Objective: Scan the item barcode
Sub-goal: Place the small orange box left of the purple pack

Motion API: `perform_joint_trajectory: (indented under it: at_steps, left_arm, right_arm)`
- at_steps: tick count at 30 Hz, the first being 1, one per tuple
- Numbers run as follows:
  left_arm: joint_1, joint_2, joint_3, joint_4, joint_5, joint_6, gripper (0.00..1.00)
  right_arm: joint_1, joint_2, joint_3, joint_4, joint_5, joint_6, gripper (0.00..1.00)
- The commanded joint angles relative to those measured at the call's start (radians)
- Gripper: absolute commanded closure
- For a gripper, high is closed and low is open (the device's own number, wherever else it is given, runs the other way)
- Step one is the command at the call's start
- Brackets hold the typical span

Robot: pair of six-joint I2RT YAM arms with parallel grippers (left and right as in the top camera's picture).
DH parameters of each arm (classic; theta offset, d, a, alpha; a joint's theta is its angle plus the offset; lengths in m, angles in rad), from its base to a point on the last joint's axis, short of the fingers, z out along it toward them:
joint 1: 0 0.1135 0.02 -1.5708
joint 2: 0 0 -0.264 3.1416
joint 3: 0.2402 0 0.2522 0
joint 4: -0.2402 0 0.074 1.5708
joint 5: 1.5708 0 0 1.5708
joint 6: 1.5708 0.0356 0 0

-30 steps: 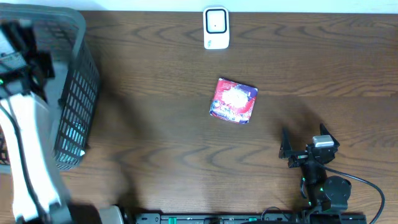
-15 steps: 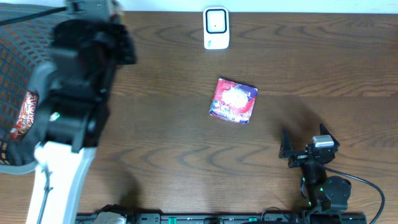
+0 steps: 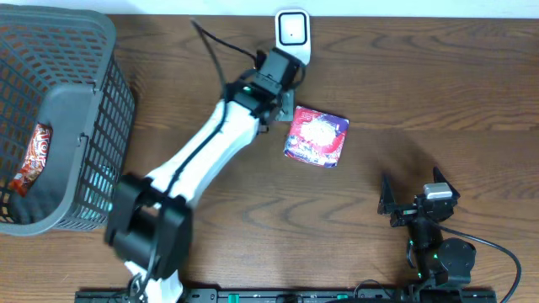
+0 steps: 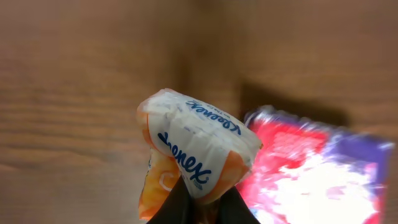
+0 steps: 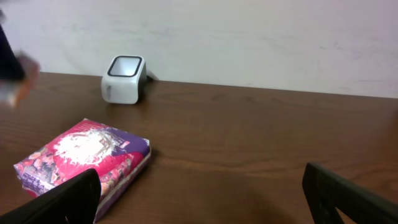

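My left gripper (image 3: pixel 282 106) is shut on an orange and white Kleenex tissue pack (image 4: pixel 198 144), which it holds above the table just below the white barcode scanner (image 3: pixel 293 37). The pack's printed end faces the left wrist camera, and the dark fingers (image 4: pixel 176 205) pinch its lower edge. No barcode shows. A red and purple packet (image 3: pixel 317 136) lies flat on the table right beside the held pack. My right gripper (image 3: pixel 411 200) rests open near the front right, nothing between its fingers, facing the scanner (image 5: pixel 124 79) and the packet (image 5: pixel 84 158).
A dark mesh basket (image 3: pixel 94 126) stands at the far left with a red packet (image 3: pixel 29 160) inside it. The white left arm (image 3: pixel 202 156) stretches diagonally across the table's middle. The table's back edge runs just behind the scanner.
The left arm has swung fast from the basket at the left across to the scanner, carrying the tissue pack. The right arm and the red and purple packet have not moved.
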Motion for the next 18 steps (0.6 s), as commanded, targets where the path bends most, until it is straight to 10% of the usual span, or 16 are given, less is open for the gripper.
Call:
perform_joint_trajectory:
  at_steps: [1,3,5,9,18]
  left_arm:
    - [-0.010,0.070,-0.008,-0.018,0.116,-0.013,0.89]
    - [-0.016,0.079,-0.008,-0.018,0.178,-0.012,0.86]
    - [-0.018,0.071,-0.006,-0.019,0.179,-0.012,0.48]
    - [0.028,-0.034,0.017,-0.018,0.178,0.101,0.09]
    - [0.428,-0.427,0.056,0.203,0.174,0.156,0.02]
  right_arm:
    - [0.006,-0.005,-0.002,-0.003,-0.003,-0.011,0.01]
    - [0.006,-0.005,-0.002,-0.003,-0.003,-0.011,0.01]
    - [0.006,-0.005,-0.002,-0.003,-0.003,-0.011,0.01]
    - [0.006,-0.005,-0.002,-0.003,-0.003,-0.011,0.01]
    - [0.006,-0.005,-0.002,-0.003,-0.003,-0.011,0.01]
